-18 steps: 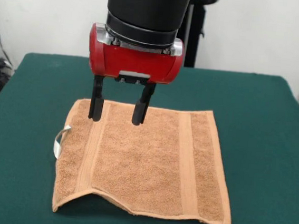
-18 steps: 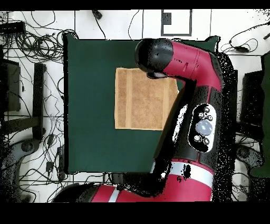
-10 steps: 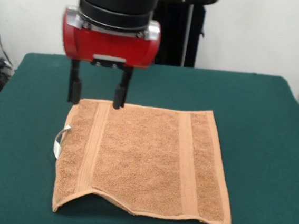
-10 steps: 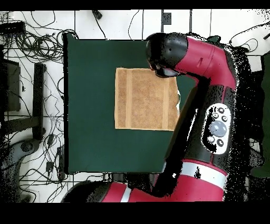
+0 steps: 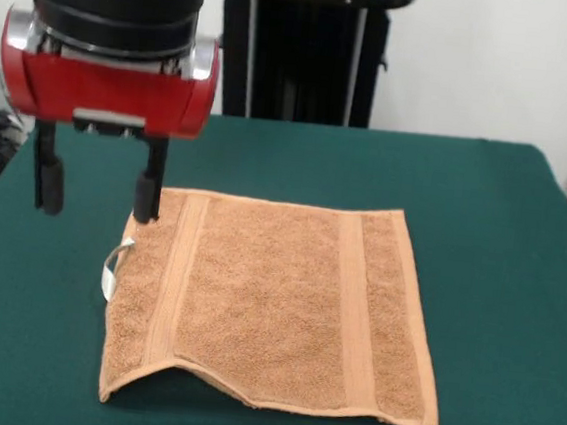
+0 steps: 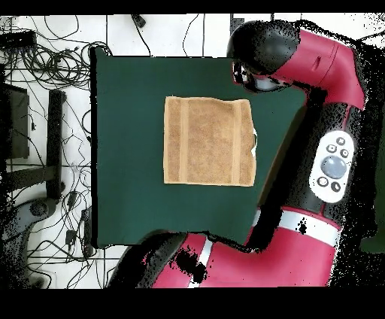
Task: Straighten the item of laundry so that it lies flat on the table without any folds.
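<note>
The towel [image 5: 274, 307] is spread mid-counter [image 5: 501, 244] with one front corner humped up and its tag [image 5: 113, 261] sticking off one side edge, wide bare felt being left all round, while the tool [image 5: 95, 194], released and empty, is held high near the towel's front tag-side corner.

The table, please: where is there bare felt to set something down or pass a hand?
On the table, wide strips lie bare right of the towel and behind it toward the pedestal. Left of the towel it is crowded: the open gripper hangs over that corner, beside the white tag.
</note>
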